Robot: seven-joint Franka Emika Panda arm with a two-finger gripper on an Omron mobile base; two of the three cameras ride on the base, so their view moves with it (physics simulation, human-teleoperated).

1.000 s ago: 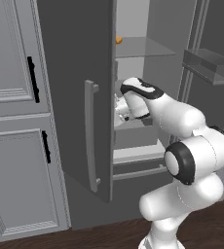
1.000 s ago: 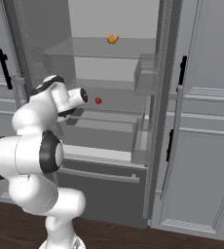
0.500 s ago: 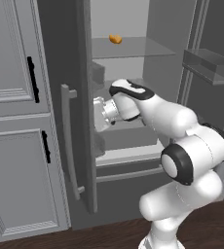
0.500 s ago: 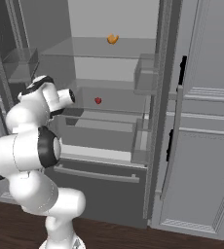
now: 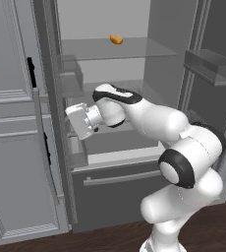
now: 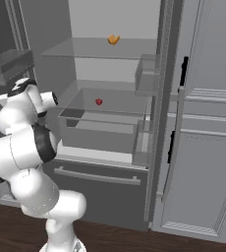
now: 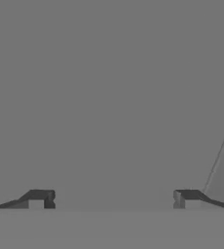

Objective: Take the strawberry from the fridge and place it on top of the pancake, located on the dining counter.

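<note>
The dark grey fridge (image 5: 120, 189) stands with both doors open. The strawberry (image 6: 98, 102), a tiny red berry, lies on the middle glass shelf above a clear bin. My gripper (image 5: 72, 126) reaches left against the inside of the left door (image 5: 53, 147), well left of the berry. In the hand view the gripper (image 7: 111, 199) is open, its fingertips (image 7: 38, 198) wide apart with flat grey door surface close in front and nothing between them. The pancake and the dining counter are out of view.
An orange-brown lump (image 6: 113, 39) sits on the top glass shelf. The right fridge door (image 6: 176, 128) hangs open with door bins (image 6: 145, 81). Light grey panelled cabinets (image 5: 9, 123) flank the fridge. The bottom drawer (image 6: 98, 179) is closed above a dark wood floor.
The arm has swung left and the left fridge door has opened much wider, now nearly edge-on. The strawberry has stayed on its shelf.
</note>
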